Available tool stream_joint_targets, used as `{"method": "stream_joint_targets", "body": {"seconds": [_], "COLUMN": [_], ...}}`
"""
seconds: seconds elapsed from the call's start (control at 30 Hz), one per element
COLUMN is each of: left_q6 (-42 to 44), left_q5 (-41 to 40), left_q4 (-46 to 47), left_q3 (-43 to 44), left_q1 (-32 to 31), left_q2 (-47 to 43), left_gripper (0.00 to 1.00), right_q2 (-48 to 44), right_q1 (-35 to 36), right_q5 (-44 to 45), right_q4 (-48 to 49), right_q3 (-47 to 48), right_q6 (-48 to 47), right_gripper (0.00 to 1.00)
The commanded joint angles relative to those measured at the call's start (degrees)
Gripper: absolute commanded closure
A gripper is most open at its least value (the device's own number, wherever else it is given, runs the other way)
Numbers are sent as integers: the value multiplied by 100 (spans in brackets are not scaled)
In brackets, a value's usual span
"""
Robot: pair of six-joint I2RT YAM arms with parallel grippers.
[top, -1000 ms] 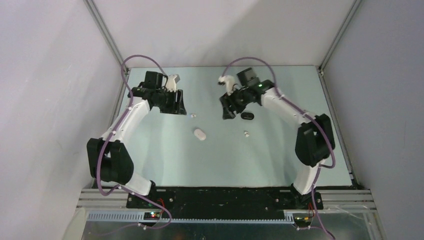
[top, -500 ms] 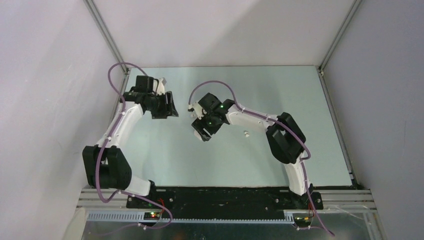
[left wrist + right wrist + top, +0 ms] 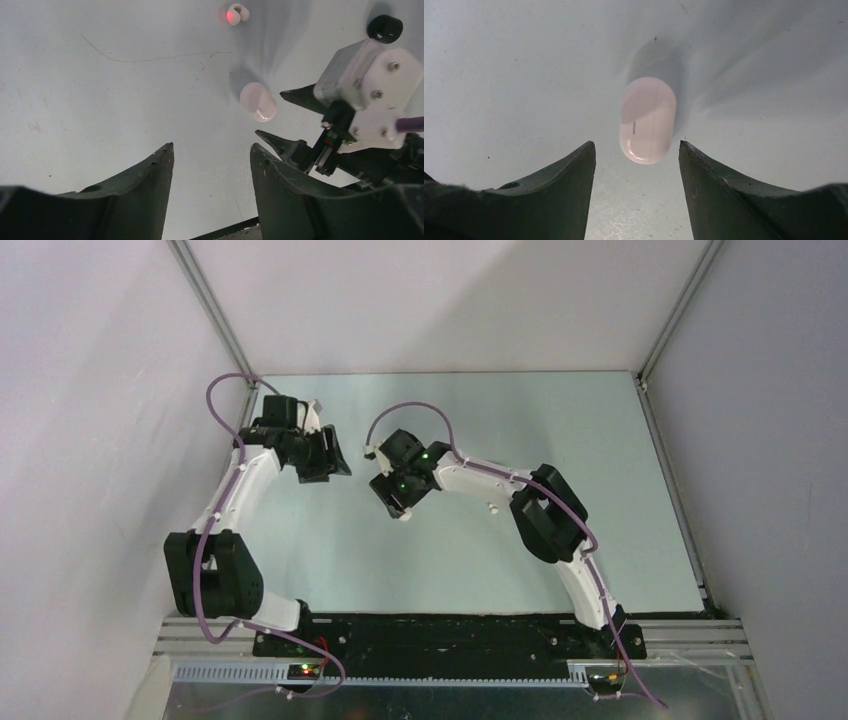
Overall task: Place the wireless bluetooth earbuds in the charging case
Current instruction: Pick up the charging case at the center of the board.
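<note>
Earbuds loose on the table (image 3: 560,420), none in a case yet. White bud (image 3: 237,13) lies beyond the white case (image 3: 647,120) as the left wrist camera sees it, well apart from it, with a red glow on it. Second white bud (image 3: 491,507) sits on the other side of the case, just beside the right forearm (image 3: 470,480). Small black piece (image 3: 384,28) lies further past the case; bud or case, cannot tell.

Handling, as a guess: buds are tiny, light, hard smooth plastic and rounded, so likely to roll or squirt out of a pinch. Best taken across the widest part of the body, fingertips only. Case looks shut, glossy and light, and may slide if nudged. Take it across its short sides.

Right gripper (image 3: 636,143): fingers wide, one each side of the case's near end, gap on both sides, nothing held. Left gripper (image 3: 211,146): fingers apart at a middling width, empty, touching nothing, near the case on the side away from the second bud.
</note>
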Motion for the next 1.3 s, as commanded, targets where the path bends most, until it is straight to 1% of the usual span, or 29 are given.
{"method": "stream_joint_targets", "body": {"seconds": [0.0, 0.2, 0.4, 0.6, 0.63, 0.67, 0.73, 0.77, 0.83, 0.87, 0.93, 1.03, 1.1, 1.13, 1.17, 1.27], "left_q6": [-108, -126, -136, -183, -190, -191, -184, -170, -110, -83, -16, 127, 197, 224, 277, 425], "left_q5": [108, 118, 173, 306, 322, 334, 345, 346, 354, 379, 496, 961, 1593, 1761, 2089, 2639], "left_q4": [98, 97, 99, 98, 99, 93, 94, 98, 98, 99, 164, 493, 831, 962, 1223, 1787], "left_q3": [58, 64, 86, 153, 184, 197, 236, 260, 297, 310, 330, 298, 257, 245, 249, 367], "left_q1": [79, 86, 86, 86, 170, 207, 246, 258, 267, 265, 262, 267, 265, 247, 241, 164], "left_q2": [-193, -195, -99, 61, 83, 119, 184, 206, 265, 312, 368, 372, 271, 232, 130, -95], "left_gripper": [38, 38, 38, 38, 38, 38, 38, 39, 39, 39, 39, 40, 41, 41, 41, 41], "right_q2": [178, 286, 405, 507, 520, 518, 503, 460, 330, 177, -132, -749, -1272, -1608, -1763, -2475], "right_q1": [46, -7, -57, -71, -79, -90, -135, -145, -209, -271, -369, -552, -698, -802, -847, -1105], "right_q5": [137, 200, 170, -180, -252, -297, -484, -558, -650, -681, -668, -768, -920, -1008, -1040, -1216], "right_q4": [-38, -36, 109, 222, 217, 207, 124, 99, 66, 70, 172, 545, 860, 1038, 1106, 1399], "right_q3": [224, 123, 88, 78, 69, 42, 40, 45, 39, 8, -104, -564, -882, -978, -1116, -1326], "right_q6": [194, 121, -144, -901, -972, -1119, -1385, -1455, -1726, -1810, -2077, -2504, -2718, -2785, -2890, -2987], "right_gripper": [35, 41, 48, 53, 54, 56, 65, 72, 77, 79, 80, 81, 83, 83, 84, 85]}}
